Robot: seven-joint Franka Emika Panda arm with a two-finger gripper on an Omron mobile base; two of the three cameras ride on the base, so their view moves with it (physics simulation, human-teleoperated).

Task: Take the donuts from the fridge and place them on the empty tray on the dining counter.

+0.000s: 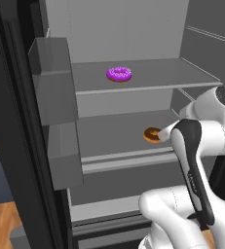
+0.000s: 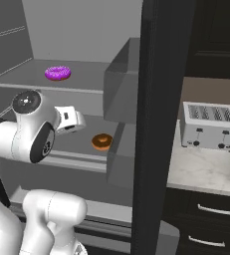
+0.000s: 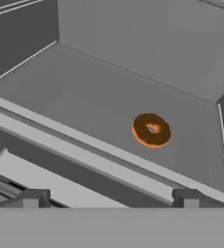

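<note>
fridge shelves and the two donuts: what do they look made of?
Shelves: flat matte grey, opaque, no gloss; probably plastic or painted metal, the render leaves it open. Purple donut: magenta icing with pale speckles over a brown base, looks like sprinkled frosting. Orange donut: smooth orange-brown rim with a darker top, looks glazed or chocolate-topped.

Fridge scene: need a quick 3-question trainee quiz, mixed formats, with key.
1. True or false: the purple donut lies on a higher shelf than the orange donut.
2. Multiple choice: the gripper, seen in the hand view, is A) shut on the orange donut, B) open, short of the orange donut, C) shut on the purple donut.
3. Fill in: in the right base view, the silver appliance on the counter outside the fridge is a ____.

Key: 1 true; 2 B; 3 toaster.
</note>
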